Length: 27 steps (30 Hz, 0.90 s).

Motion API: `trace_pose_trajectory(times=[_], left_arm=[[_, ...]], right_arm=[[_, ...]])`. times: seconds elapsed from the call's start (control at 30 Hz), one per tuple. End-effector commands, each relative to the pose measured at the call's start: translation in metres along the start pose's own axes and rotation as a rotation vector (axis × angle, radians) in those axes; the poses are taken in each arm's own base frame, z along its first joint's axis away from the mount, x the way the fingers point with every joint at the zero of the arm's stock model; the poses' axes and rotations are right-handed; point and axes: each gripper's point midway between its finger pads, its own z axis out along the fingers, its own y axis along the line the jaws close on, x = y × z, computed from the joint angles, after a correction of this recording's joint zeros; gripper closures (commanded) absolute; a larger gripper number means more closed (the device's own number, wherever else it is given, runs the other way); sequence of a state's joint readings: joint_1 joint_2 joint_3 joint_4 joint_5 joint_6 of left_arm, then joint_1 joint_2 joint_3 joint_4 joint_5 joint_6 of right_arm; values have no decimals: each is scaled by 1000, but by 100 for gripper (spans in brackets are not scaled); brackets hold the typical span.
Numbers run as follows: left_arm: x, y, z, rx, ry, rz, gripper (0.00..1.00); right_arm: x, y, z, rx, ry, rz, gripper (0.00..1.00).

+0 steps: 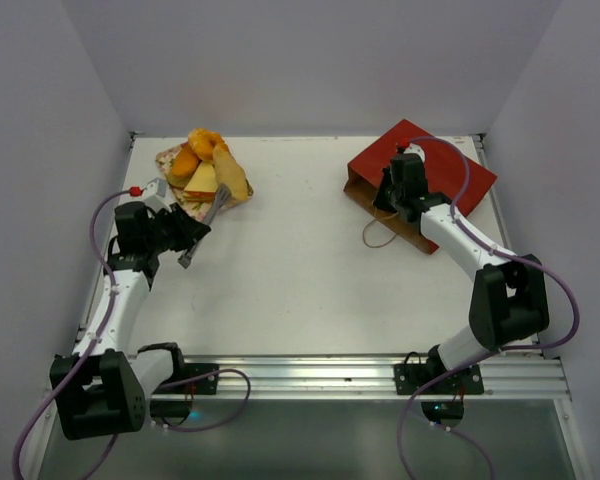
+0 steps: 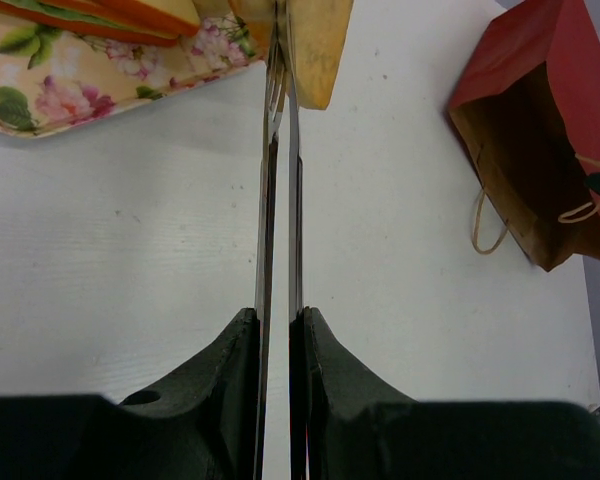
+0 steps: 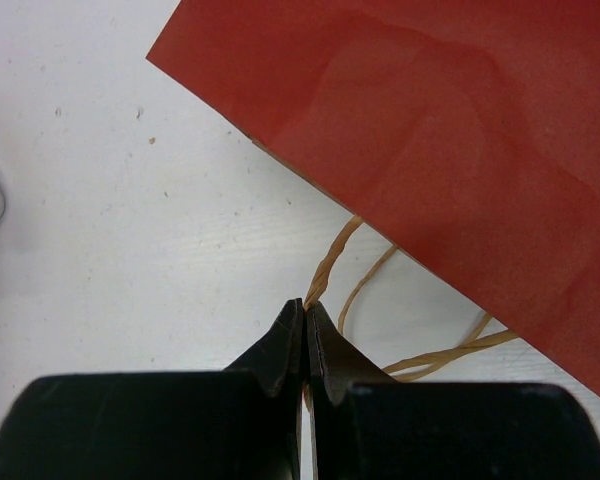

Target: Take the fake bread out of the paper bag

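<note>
At the far left of the desk [image 1: 300, 280], the fake bread [image 1: 205, 168] sits heaped on a floral tray [image 2: 70, 95]: orange bun, yellow wedge, tan pieces, all outside the bag. Paper bag [image 1: 442, 160] lies flat at the far right, well apart from the heap. Its long axis runs from the open mouth, which faces the near-left and the middle of the desk, back toward the far right corner. Brown inside [image 2: 525, 150] shows in the left wrist view; no bread visible in the part that can be seen, deeper end hidden. Left gripper [image 1: 223, 200] is the nearer one to the bread. Its fingers are closed on metal tongs, their tips reaching the near edge of the tray, right beside a tan wedge [image 2: 318, 50]. Whether a thin edge of that wedge is pinched between them, cannot tell. Right gripper [image 3: 305, 312] hangs at the bag's mouth, fingers closed; a cord handle [image 3: 330, 262] runs straight into the tips and looks pinched there. Judgement: emptying appears about done. Anything left would lie down the bag's length, away from the right fingers, so a reach would go in through the mouth along that axis, right arm nearer.
</note>
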<state>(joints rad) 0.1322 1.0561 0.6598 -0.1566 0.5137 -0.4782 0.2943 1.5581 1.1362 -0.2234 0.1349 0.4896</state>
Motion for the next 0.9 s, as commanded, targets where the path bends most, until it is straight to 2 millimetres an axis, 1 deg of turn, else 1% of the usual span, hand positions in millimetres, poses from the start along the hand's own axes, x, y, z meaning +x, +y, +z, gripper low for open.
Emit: trace_pose_trajectory(times=[0.0, 0.03, 0.07, 0.17, 0.3, 0.4, 0.47, 0.57, 0.67, 0.77, 0.87], left_arm=[[-19, -7, -5, 55, -31, 29, 94], [-20, -11, -5, 89, -27, 26, 94], [-19, -10, -2, 99, -20, 17, 95], [-25, -6, -4, 107, -30, -2, 96], [-34, -8, -12, 117, -56, 6, 96], [-35, -9, -18, 126, -47, 2, 96], [-35, -15, -22, 172, -41, 0, 96], [-38, -19, -26, 200, -45, -10, 96], [-45, -14, -27, 193, -54, -16, 95], [-51, -2, -29, 175, -54, -48, 96], [-59, 3, -30, 151, -80, -49, 96]], right_arm=[[-8, 5, -2, -29, -30, 8, 100], [-8, 5, -2, -29, -30, 10, 100], [-8, 6, -2, -32, -30, 13, 100], [-7, 7, -2, -38, -30, 19, 100], [-5, 6, -1, -33, -21, 13, 100], [-6, 7, -2, -38, -24, 12, 100], [-7, 7, -3, -39, -25, 13, 100], [-7, 7, -3, -40, -24, 13, 100], [-5, 7, -2, -41, -20, 13, 100], [-4, 7, -1, -39, -16, 15, 100], [-4, 7, 0, -40, -15, 13, 100]])
